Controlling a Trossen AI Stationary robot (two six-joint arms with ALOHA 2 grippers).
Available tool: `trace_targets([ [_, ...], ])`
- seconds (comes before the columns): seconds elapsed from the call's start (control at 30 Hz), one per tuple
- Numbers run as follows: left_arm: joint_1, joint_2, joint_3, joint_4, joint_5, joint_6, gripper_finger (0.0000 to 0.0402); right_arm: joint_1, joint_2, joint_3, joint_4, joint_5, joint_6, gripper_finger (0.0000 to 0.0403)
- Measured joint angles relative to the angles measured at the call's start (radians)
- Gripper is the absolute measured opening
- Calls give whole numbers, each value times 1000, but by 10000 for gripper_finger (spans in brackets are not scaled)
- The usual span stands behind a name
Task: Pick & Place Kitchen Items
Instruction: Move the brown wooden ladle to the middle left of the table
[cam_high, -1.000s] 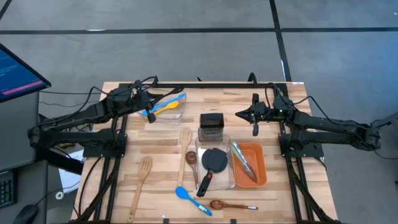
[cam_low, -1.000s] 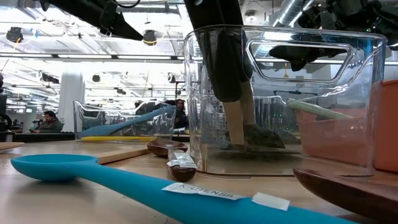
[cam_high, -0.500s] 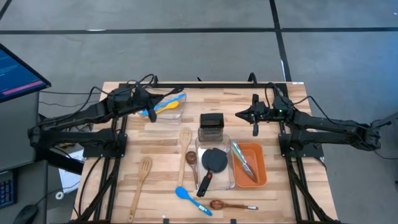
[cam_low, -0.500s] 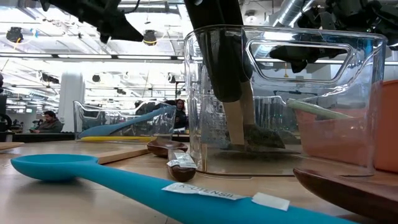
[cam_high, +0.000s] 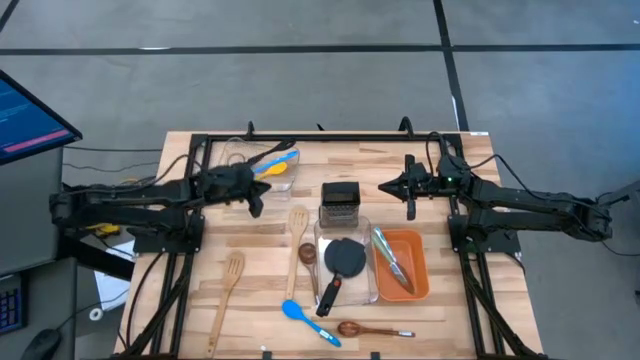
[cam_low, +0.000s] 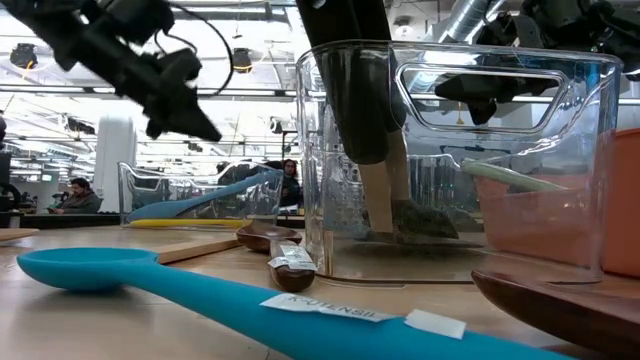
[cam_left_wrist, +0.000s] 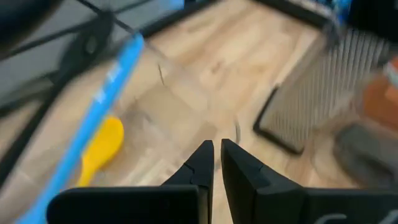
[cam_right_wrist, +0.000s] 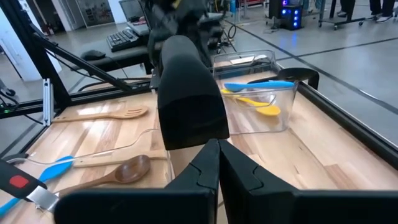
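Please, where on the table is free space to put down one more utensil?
Bare wood lies on the table right of the orange tray, and along the far edge between the clear bin and the right gripper. The middle, around the grater and clear box, is crowded.

From my station, I read one label only: a white sticker (cam_low: 325, 309) on the handle of the blue spoon (cam_low: 200, 285) lying nearest the low camera. Its print ends in "UTENSIL"; the characters before that word are too small for me to resolve. A second white tag (cam_low: 433, 323) sits farther along the same handle, and I see no legible print on it. The monitor (cam_high: 30, 112) at the left edge of the high view shows lines of text, which I cannot read. I find no other readable text, brand, number or sign.
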Motion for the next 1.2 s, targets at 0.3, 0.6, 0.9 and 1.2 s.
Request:
trace_targets([
  [0.3, -49, 10, -76, 184, 0, 88, 16, 0, 0, 0, 0, 0, 3, 1],
  [0.6, -49, 10, -76, 247, 0, 88, 16, -9, 0, 0, 1, 0, -35, 1],
  [0.9, -47, 10, -76, 345, -1, 87, 16, -9, 0, 0, 7, 1, -38, 1],
  [1.2, -48, 10, -76, 435, 25, 29, 16, -9, 0, 0, 7, 1, -38, 1],
])
